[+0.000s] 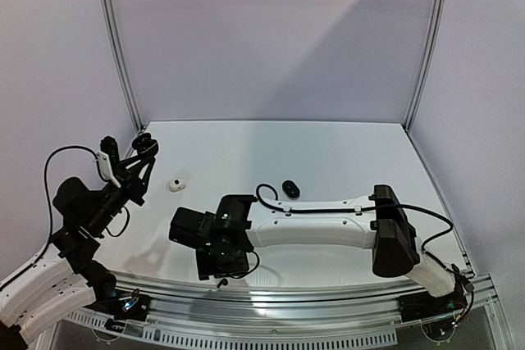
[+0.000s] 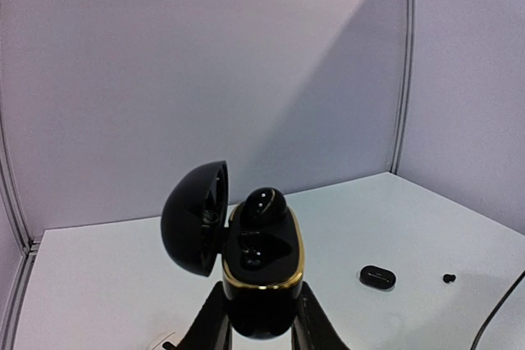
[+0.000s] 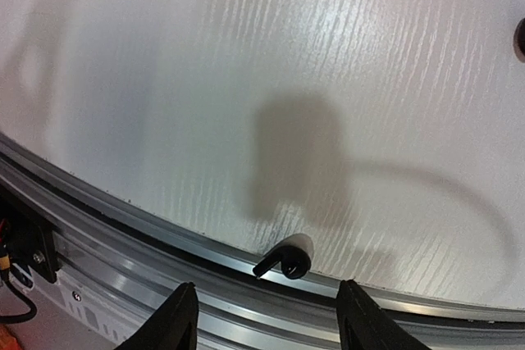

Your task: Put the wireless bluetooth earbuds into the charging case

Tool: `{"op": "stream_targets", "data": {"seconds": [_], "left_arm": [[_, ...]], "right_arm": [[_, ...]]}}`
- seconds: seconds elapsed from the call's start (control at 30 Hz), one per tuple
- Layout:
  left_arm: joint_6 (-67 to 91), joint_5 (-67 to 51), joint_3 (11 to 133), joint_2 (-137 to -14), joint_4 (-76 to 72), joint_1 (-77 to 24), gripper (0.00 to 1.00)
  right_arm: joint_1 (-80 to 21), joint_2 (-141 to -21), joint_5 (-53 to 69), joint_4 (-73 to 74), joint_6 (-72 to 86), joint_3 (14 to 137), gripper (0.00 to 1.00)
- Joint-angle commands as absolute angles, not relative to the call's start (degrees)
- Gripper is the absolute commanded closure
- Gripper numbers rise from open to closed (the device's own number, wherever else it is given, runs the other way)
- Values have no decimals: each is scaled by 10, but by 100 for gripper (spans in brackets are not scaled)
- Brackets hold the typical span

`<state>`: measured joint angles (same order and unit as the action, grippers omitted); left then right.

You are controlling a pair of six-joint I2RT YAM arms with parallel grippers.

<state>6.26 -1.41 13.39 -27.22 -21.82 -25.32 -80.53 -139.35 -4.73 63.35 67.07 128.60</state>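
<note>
The right gripper [image 3: 267, 291] is hanging spread and empty over a tiny glossy black hook-shaped earbud [image 3: 283, 258], which is lying flat at the near lip of the white table [image 3: 246, 55], just beside the grooved aluminium rail [image 3: 115, 239]. Its long axis is running at a slant to that rail, thin stem pointing left, black bulb right (as the wrist camera sees it). Picking it up cleanly is likely going to mean pinching the bulb, with the fingers clearing the rail. The left gripper [image 2: 261, 321] is clenching the glossy black, gold-rimmed oval charging case [image 2: 262, 272], lid open.
</note>
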Motion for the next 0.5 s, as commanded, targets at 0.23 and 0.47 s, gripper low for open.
{"op": "stream_targets", "data": {"seconds": [0.23, 0.47], "left_arm": [[72, -42, 118, -254, -215, -237, 100], [83, -68, 107, -246, -223, -232, 100]], "right_arm": [[-807, -1424, -119, 652, 741, 1297, 47], [-828, -1413, -197, 626, 807, 1299, 48]]}}
